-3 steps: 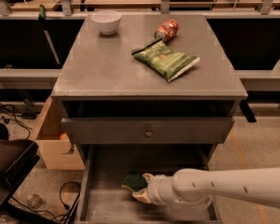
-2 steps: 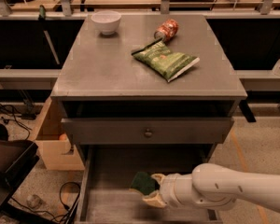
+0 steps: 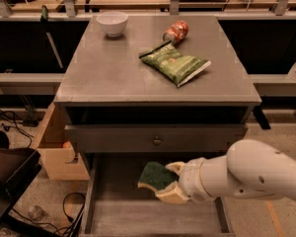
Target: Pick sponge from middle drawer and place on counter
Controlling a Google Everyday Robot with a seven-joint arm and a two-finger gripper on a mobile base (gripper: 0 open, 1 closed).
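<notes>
Cream pincer (image 3: 168,183) is clamped on the sponge (image 3: 155,176) from the right, one finger over its back edge and one under. The dark green face sticks out to the left of the fingertips, tilted up a bit. As far as I can tell it's hanging clear of the middle drawer (image 3: 133,218) floor, about mid-drawer and just below the closed drawer front (image 3: 155,138) with the knob. If I were you I wouldn't go straight up, because that front and the thick bench edge look like they sit in the way. Ease back out toward yourself first, then rise, then go forward over the bench (image 3: 103,73). The grip seems to be on one end only, so take it slow with no swinging, or the foam could twist out. For the drop, aim for the near-left part of the bench. The snack bag (image 3: 176,63) and can (image 3: 175,32) sit centre-right toward the back, and the bowl (image 3: 112,22) is back left. Touch the sponge down before you let go.
</notes>
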